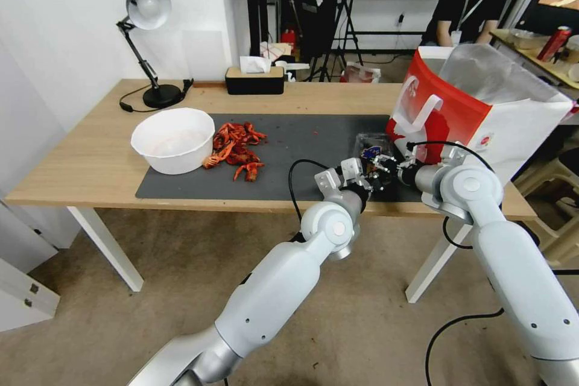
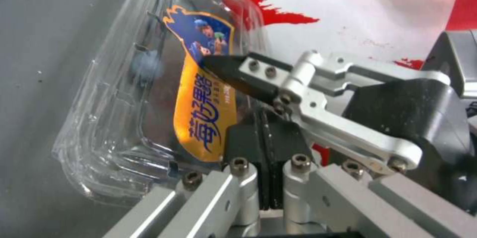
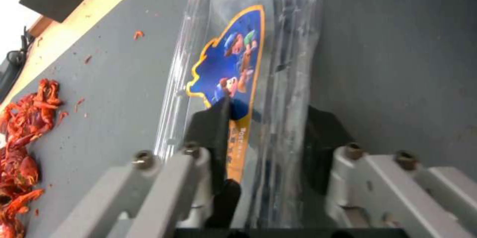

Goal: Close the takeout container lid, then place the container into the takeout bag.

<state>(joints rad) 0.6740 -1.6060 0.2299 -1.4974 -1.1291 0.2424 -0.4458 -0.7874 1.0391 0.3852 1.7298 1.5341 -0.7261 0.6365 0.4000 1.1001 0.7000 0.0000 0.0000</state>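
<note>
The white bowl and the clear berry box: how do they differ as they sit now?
The white bowl is opaque, round, much larger, and stands alone by the red crayfish shells. The takeout container is clear, small, flat and labelled, with the left tool and right tool at it. Both rest on the dark mat.

Light wood bench (image 1: 90, 157) with a dark grey mat (image 1: 301, 139) on it, plus a black desk lamp (image 1: 148, 42) and tissue box (image 1: 254, 78) along the back edge.
</note>
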